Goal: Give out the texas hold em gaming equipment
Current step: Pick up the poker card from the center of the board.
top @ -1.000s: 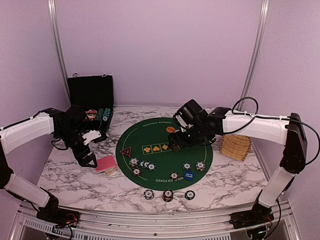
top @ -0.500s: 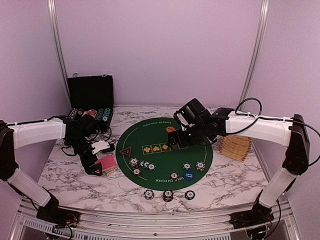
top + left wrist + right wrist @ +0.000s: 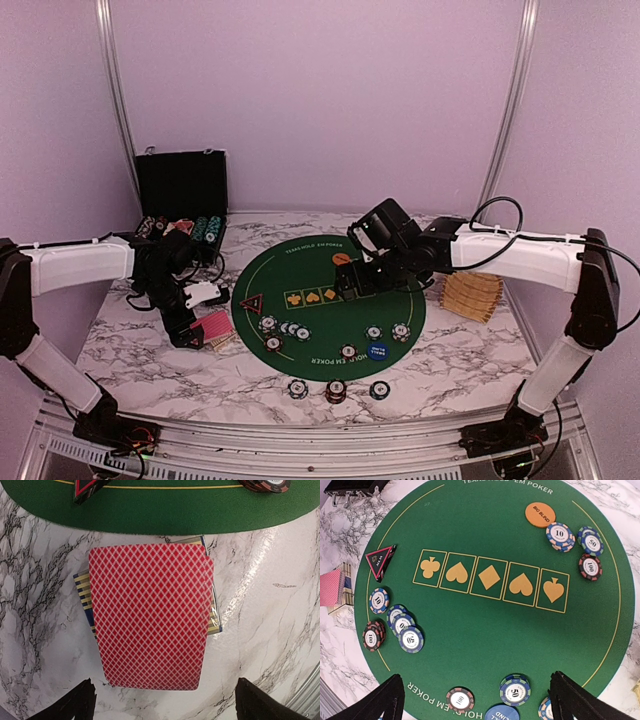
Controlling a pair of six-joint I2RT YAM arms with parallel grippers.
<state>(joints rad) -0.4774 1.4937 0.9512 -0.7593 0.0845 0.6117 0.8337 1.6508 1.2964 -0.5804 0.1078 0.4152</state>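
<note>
Left claw (image 3: 165,704) wide open above red-backed cards (image 3: 150,615), empty.

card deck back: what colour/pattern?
The card deck back is red with a fine white diamond lattice. Shows best in the left wrist view.

Lab test booth: lilac panels (image 3: 320,100), aluminium frame (image 3: 117,100).

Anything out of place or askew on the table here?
The top red-backed card lies skewed on the pack beneath it, whose striped edges stick out on both sides, off the green mat. Three chip stacks also sit on the marble, outside the mat's near edge.
</note>
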